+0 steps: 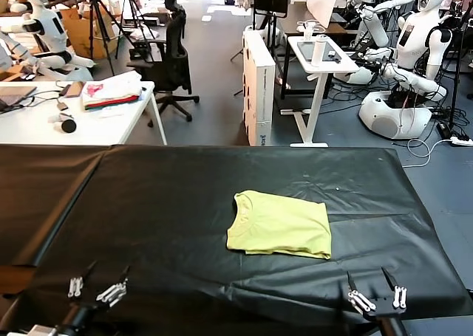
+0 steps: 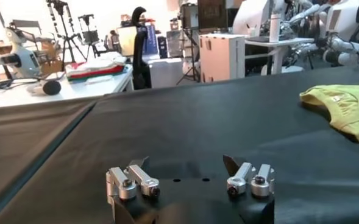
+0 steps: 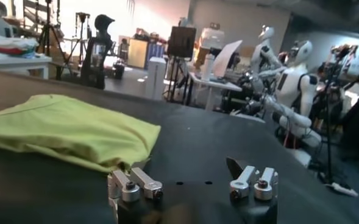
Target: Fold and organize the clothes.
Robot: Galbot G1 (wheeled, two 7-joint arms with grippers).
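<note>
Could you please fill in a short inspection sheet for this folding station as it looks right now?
Surface: black table cover, wrinkled.
Job's things: lime T-shirt folded, lying flat right of centre.
Clutter: nothing seen on the cover.
Grippers: left gripper open at the near left edge; right gripper open at the near right edge; both empty, apart from the shirt.
Cables: white cable on the floor, far right.
Surroundings: white side table with cloth pile; office chair; parked robots.

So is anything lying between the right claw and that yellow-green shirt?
Nothing: in the head view only bare black table cover separates the open right gripper from the T-shirt.
</note>
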